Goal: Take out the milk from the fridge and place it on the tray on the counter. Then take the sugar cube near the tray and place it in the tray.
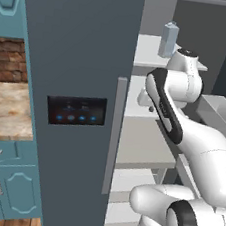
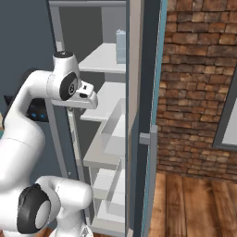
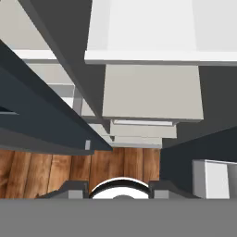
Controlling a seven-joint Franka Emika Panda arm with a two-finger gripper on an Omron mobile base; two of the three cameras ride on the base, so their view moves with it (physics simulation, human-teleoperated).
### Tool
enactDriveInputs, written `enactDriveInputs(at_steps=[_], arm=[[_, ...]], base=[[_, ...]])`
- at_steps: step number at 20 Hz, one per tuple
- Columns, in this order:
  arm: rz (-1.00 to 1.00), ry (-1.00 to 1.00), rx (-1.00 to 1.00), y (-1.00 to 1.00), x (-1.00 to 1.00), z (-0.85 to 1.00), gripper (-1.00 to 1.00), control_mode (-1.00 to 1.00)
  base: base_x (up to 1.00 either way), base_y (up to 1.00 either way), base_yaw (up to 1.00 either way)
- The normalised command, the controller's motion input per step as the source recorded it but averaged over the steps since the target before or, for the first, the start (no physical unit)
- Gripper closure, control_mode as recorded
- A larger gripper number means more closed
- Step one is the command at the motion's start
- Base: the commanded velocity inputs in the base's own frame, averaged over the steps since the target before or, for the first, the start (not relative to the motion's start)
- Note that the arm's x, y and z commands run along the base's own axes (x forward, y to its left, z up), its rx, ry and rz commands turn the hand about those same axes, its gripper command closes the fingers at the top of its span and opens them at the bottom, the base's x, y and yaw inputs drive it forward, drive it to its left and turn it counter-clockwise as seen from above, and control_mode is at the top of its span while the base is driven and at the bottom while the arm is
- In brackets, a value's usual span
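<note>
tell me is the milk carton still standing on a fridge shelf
Yes, the milk stands upright on the upper white shelf inside the open fridge, with nothing gripping it.

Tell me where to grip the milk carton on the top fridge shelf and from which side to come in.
Grip the milk carton across its flat side walls, mid-body, below the slanted gable top. It stands upright on the upper white shelf inside the fridge, so a level approach through the open front looks best; the gable would probably give the jaws a poor seat from above.
</note>
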Motion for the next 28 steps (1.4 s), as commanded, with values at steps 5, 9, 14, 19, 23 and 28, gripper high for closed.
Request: enactDriveInputs(at_steps=[5,9,14,19,23,28], arm=[[0.00,0.02,0.00,0.00,-0.17,-0.02,-1.00,-1.00],[0.00,0.02,0.00,-0.03,-0.38,-0.04,-1.00,-1.00],[0.00,-0.05,-0.03,-0.04,-0.37,0.19,-1.00,-1.00],[0.00,-0.14,-0.04,-0.12,-0.19,0.42,-1.00,-1.00],[0.00,-0.15,0.00,-0.32,-0.01,0.56,-1.00,-1.00],[0.00,-0.27,0.00,-0.28,0.00,0.59,-1.00,-1.00]], base=[[0.00,0.00,0.00],[0.00,0.00,0.00],[0.00,0.00,0.00],[0.00,0.00,0.00],[0.00,0.00,0.00],[0.00,0.00,0.00]])
